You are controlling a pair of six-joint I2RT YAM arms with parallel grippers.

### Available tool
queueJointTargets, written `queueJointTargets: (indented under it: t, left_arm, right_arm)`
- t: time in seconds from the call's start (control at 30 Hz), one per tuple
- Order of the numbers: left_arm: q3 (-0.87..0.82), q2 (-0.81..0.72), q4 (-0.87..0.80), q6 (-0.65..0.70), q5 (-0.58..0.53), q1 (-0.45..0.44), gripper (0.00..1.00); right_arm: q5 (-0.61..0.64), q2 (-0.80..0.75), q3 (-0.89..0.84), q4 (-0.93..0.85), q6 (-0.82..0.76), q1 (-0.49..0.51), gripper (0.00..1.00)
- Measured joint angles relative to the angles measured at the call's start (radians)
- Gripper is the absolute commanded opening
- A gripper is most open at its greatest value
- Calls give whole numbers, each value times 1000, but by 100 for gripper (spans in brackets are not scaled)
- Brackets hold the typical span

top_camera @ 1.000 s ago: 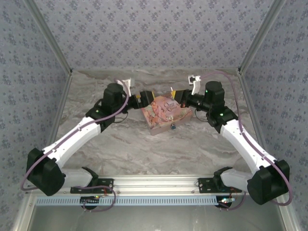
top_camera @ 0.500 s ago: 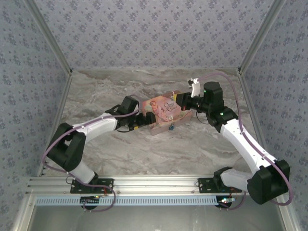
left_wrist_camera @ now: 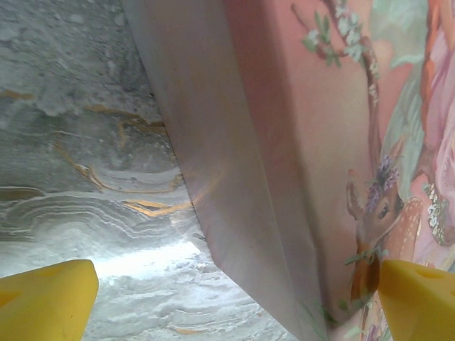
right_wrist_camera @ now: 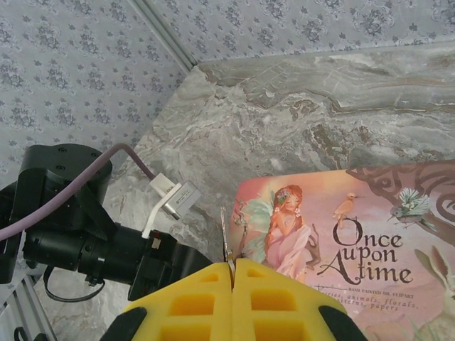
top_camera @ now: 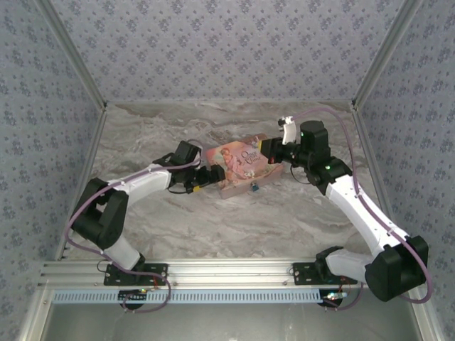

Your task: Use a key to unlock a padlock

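At frame centre overhead, the padlock [top_camera: 252, 187] sits by the lower edge of the pink box [top_camera: 242, 163]. Left hand [top_camera: 205, 177], open, straddles the box's corner, likely steadying it; right hand [top_camera: 271, 148] pinches a thin key-like sliver [right_wrist_camera: 226, 238].

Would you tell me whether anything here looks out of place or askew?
Nothing looks damaged. The pink box lies askew to the table edges, the left gripper open around its corner; the padlock sits by its near edge.

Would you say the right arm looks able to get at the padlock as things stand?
Probably yes: the padlock sits by the box, bare table beside it, and the right fingers are close, at the box's right end.
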Motion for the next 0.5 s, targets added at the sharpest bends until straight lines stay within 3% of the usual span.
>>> queueJointTargets:
  t: [0.5]
  left_arm:
    - [1, 12, 2, 111, 31, 209, 99]
  right_arm:
    - [7, 7, 3, -32, -13, 8, 0]
